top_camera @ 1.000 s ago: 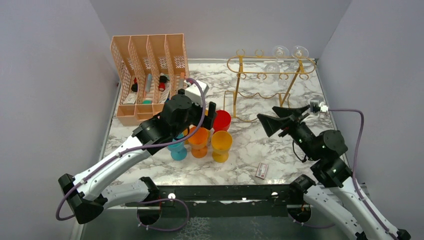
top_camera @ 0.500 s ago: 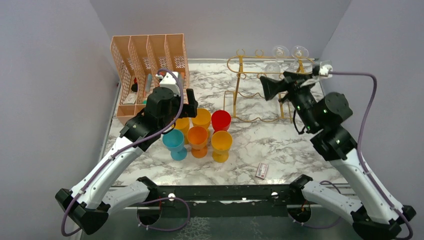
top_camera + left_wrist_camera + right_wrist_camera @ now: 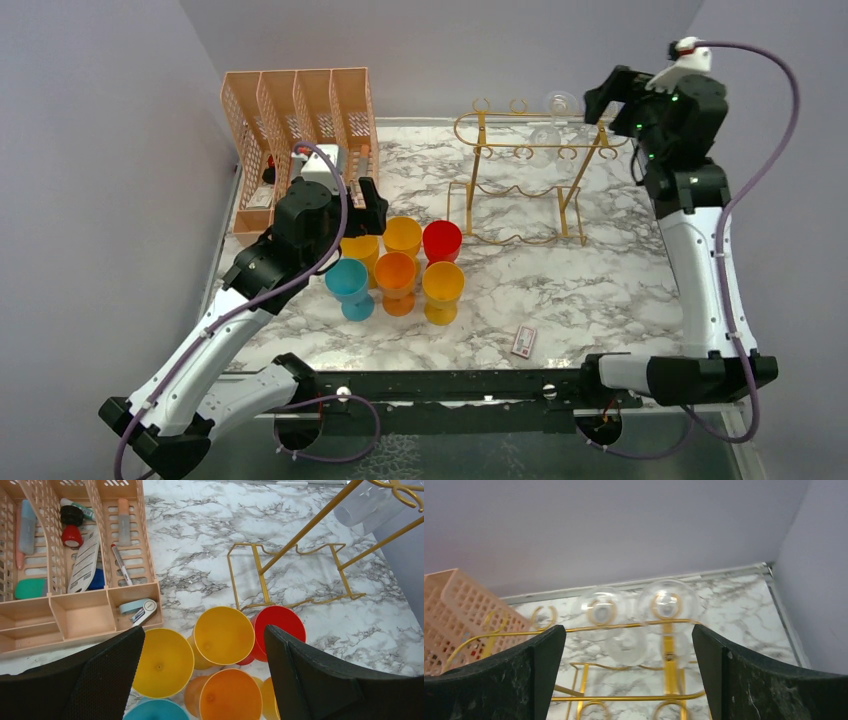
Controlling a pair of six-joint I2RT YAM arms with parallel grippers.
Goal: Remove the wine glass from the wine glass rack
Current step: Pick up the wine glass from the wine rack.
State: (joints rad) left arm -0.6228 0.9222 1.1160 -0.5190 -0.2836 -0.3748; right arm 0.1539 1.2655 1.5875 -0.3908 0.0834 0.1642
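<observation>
From above, the gold wire wine glass rack with an oval top rail (image 3: 530, 150) stands at the back of the white marble counter (image 3: 600, 290). A clear wine glass (image 3: 560, 104) hangs upside down at the rack's right end, with its round foot up on the rail. The right pincer (image 3: 598, 100) is high up, just beside that end of the rack. It is spread wide and holds nothing. The left pincer (image 3: 368, 205) is spread wide too, above a bunch of bright plastic cups (image 3: 420, 265). It is near the peach plastic lattice organiser (image 3: 300, 120) and well apart from the rack. From the left wrist, the two black fingers (image 3: 100, 675) stand far apart over the cups. Nothing is between them, and the rack's legs and a bit of glass show far off in the top corner. From the right wrist, the fingers (image 3: 539, 680) are wide apart and point at the rack. A second clear wine glass (image 3: 600, 611) hangs right next to the first, and both are on the rail with the bowls down. The fingers do not touch either glass. So I think no part of the job is done yet. The right pincer has to go in closer, pinch one glass by its thin stem, slide it out of its loop, and lift it away from the rack.
</observation>
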